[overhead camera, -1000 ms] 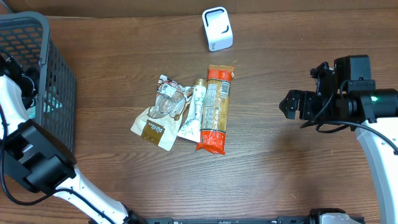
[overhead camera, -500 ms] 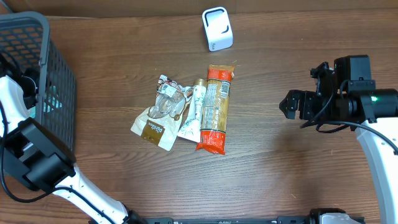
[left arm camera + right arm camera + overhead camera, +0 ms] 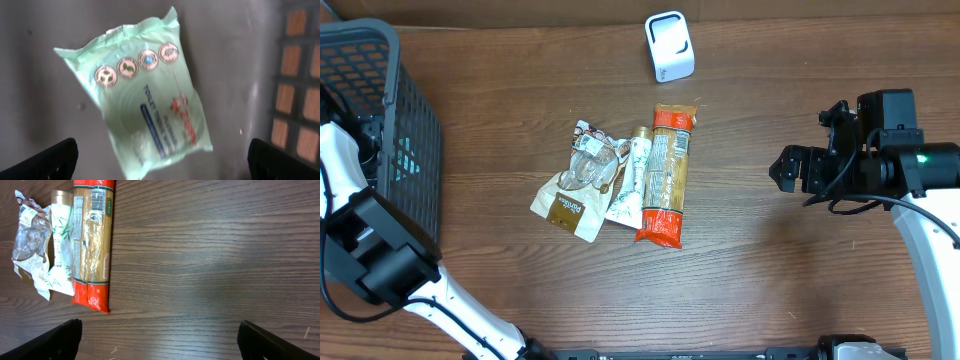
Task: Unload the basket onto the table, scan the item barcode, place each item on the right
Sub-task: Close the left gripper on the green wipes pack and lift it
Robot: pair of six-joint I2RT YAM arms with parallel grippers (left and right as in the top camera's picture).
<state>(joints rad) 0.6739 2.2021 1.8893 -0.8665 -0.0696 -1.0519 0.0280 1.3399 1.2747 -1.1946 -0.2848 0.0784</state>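
In the left wrist view a pale green packet (image 3: 145, 95) with blue and red print lies flat on the grey floor of the basket, no barcode showing on its upper face. My left gripper (image 3: 162, 162) hangs above its near end, open, both fingertips wide of the packet. The white barcode scanner (image 3: 670, 45) stands at the table's far edge. My right gripper (image 3: 790, 168) hovers open over bare wood at the right, holding nothing; its fingertips (image 3: 60, 340) sit at the bottom corners of the right wrist view.
A dark mesh basket (image 3: 410, 110) stands at the left edge with my left arm reaching into it. At the table's middle lie a long pasta pack (image 3: 665, 175), a white-green tube (image 3: 632, 180), a crumpled clear wrapper (image 3: 588, 160) and a brown pouch (image 3: 565, 205).
My left arm has shifted slightly inside the basket. The right arm and the items on the table have not moved.
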